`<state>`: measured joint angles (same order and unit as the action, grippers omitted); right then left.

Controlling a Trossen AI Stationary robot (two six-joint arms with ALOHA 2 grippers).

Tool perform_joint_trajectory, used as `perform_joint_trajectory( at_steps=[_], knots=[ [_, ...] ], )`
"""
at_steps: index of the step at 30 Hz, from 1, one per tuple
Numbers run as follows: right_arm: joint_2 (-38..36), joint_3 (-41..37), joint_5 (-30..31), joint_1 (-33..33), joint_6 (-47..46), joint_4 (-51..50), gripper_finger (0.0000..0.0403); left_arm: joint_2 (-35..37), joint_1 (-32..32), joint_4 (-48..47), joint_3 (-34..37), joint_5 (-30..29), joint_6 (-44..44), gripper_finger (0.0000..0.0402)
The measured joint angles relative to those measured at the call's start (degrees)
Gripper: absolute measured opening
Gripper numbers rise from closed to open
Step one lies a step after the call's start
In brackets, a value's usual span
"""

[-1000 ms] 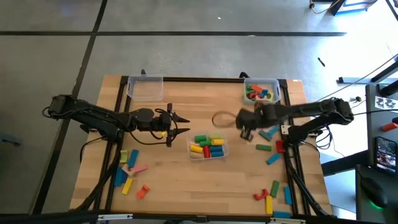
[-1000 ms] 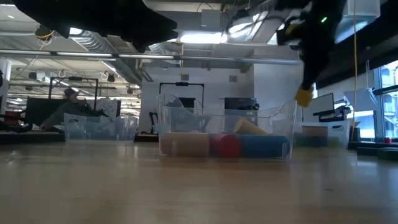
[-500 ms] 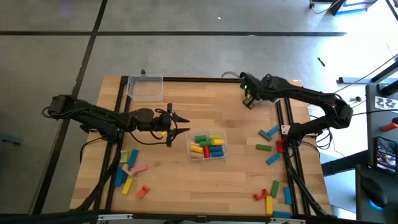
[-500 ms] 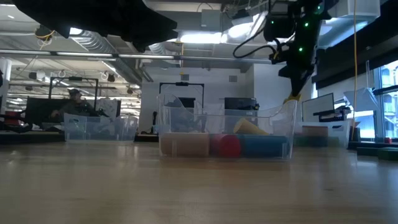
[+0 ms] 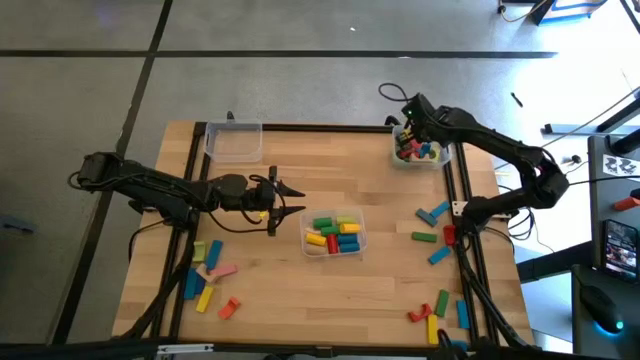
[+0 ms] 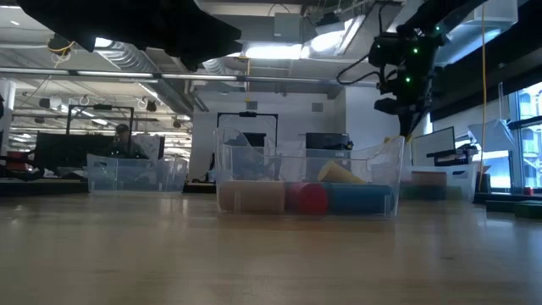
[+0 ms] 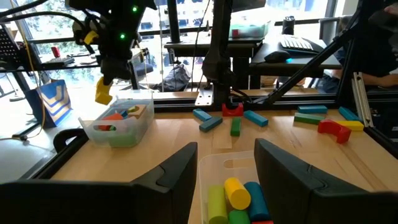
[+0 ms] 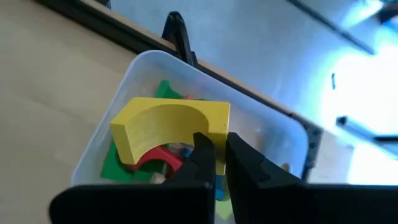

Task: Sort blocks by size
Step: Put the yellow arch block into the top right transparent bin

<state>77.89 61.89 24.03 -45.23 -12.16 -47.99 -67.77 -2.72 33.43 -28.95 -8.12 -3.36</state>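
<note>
My right gripper (image 5: 404, 134) is shut on a yellow arch block (image 8: 168, 127) and hangs over the far right clear bin (image 5: 441, 158), which holds several coloured blocks. It also shows in the left wrist view (image 7: 106, 79), above that bin (image 7: 118, 127). My left gripper (image 5: 292, 197) is open and empty, left of the middle clear bin (image 5: 361, 238) that holds several short blocks; its fingers (image 7: 227, 155) stand apart before that bin's rim. My right gripper pinches one end of the yellow arch (image 8: 217, 122) between its two fingers, coming from above. The arch is lifted clear, over the blocks in the far right bin, its hollow side turned toward the fingers.
An empty clear bin (image 5: 233, 140) stands at the far left. Loose blocks lie at the near left (image 5: 208, 270), at the right (image 5: 432, 235) and at the near right (image 5: 440, 312). Black rails run along the table's sides.
My right gripper has carried the yellow arch from beside the table's middle toward the far edge, and now stands over the far right bin, still shut on it. My left arm has kept still.
</note>
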Motion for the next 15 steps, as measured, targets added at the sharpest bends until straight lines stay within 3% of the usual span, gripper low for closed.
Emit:
perform_joint_trajectory(
  at_steps=[6,11,15],
  knots=[
    [0.0,-3.23,-0.44,-2.58,-5.28,4.18,0.0044,0.0,-0.02,0.03,0.0,0.0,0.36,0.0155],
    [0.0,-3.81,-0.73,-2.48,-5.45,6.59,0.0119,0.0,-0.02,0.02,0.0,0.0,0.35,0.0155],
    [-0.07,-3.7,-5.88,-2.45,-0.52,6.13,0.0177,0.0,-0.02,0.02,0.0,0.0,0.36,0.0155]
  ],
)
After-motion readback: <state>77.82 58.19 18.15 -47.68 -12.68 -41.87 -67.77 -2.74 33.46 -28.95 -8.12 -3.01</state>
